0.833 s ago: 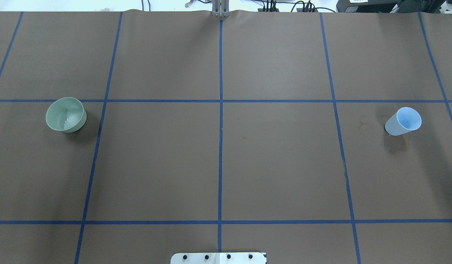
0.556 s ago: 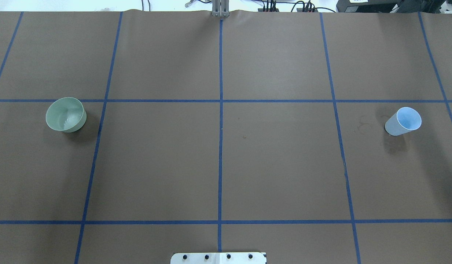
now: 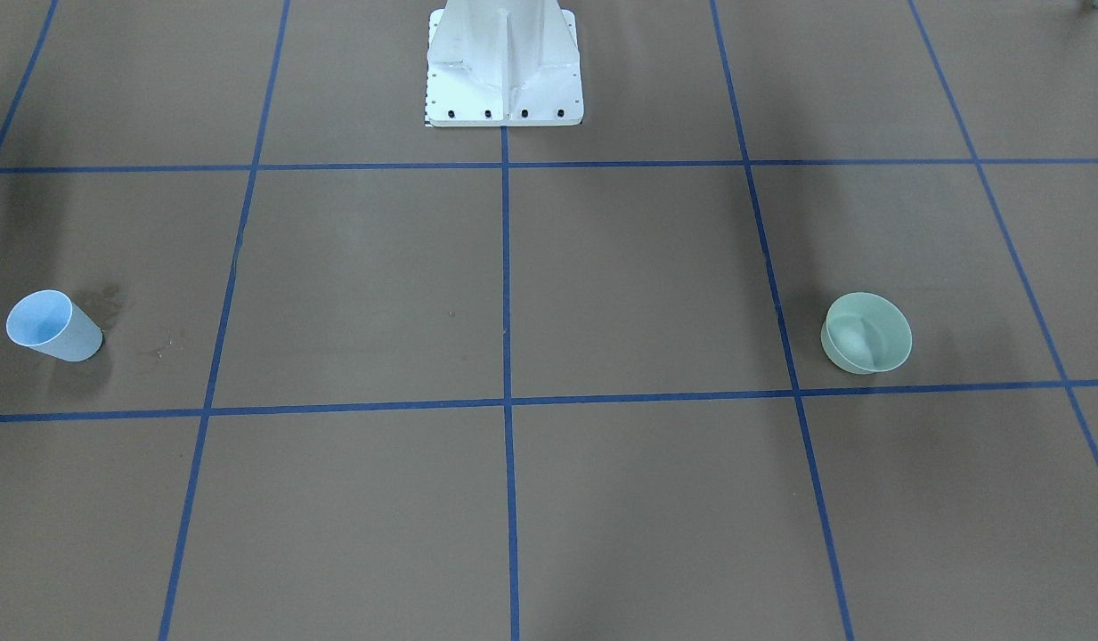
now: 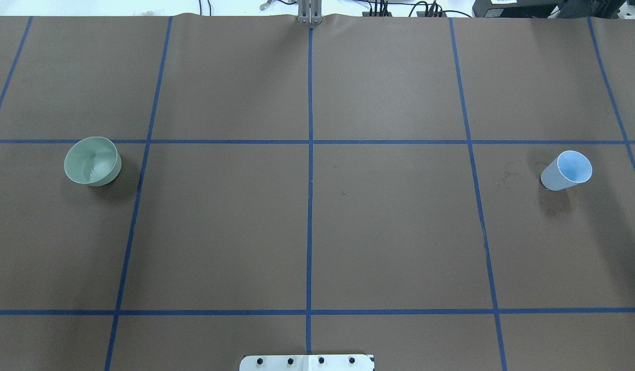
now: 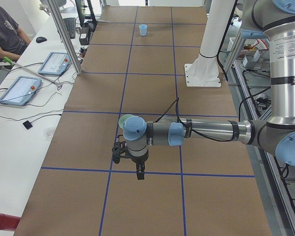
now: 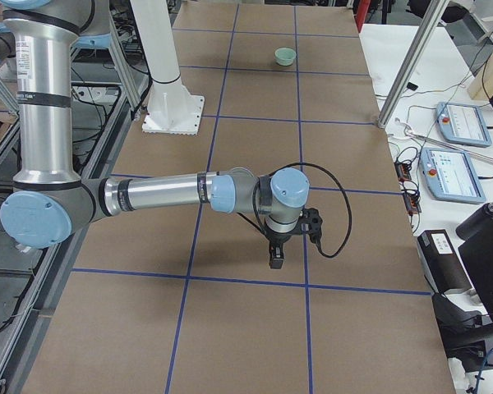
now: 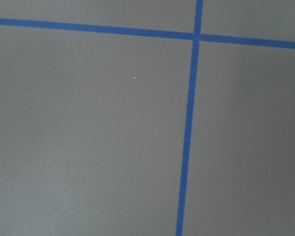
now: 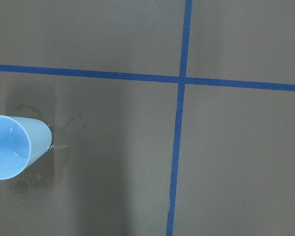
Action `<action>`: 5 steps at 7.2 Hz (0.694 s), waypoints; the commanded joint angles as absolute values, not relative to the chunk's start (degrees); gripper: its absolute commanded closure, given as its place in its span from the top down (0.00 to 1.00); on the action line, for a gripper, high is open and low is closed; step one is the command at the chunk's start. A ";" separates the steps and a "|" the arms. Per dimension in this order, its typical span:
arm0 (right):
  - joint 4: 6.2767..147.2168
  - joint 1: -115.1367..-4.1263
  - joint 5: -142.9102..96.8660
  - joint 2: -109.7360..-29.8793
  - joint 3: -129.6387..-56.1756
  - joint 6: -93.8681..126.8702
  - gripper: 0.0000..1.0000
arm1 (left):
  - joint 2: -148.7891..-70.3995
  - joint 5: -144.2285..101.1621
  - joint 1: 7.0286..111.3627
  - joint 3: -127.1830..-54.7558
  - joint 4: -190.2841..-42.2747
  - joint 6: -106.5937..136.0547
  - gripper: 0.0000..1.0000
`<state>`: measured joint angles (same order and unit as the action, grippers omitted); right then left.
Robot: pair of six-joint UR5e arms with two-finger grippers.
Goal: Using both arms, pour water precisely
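Both arms [image 5: 211,130] outstretched level | left pincer [image 5: 138,169], right pincer [image 6: 276,255] pointing down | opening indiscernible

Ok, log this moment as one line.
stage: pre-grasp | cup: upright, robot's right, free | bowl: robot's left, free | left gripper: over table, jaws unclear | right gripper: over table, jaws unclear

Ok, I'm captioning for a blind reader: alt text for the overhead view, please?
A pale green bowl stands at the left and a light blue cup at the right, far apart on a brown table gridded with blue tape. Dark stains mark the surface beside the cup; a white bolted plate sits at the bottom edge.
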<state>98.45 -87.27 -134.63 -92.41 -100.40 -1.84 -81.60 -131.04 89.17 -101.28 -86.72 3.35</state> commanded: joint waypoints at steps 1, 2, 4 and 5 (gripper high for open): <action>98.35 -87.28 -134.82 -92.55 -100.46 -1.85 1.00 | -81.91 -130.17 88.95 -101.61 -89.82 3.52 1.00; 98.35 -87.28 -135.43 -92.37 -100.28 -1.76 1.00 | -81.74 -130.69 88.86 -101.69 -92.78 4.73 1.00; 98.09 -87.19 -135.17 -92.20 -100.11 -1.76 1.00 | -82.61 -135.50 84.76 -101.69 -94.65 11.03 1.00; 98.00 -87.19 -135.18 -92.28 -100.02 -1.76 1.00 | -86.62 -135.53 79.68 -99.60 -95.09 14.38 1.00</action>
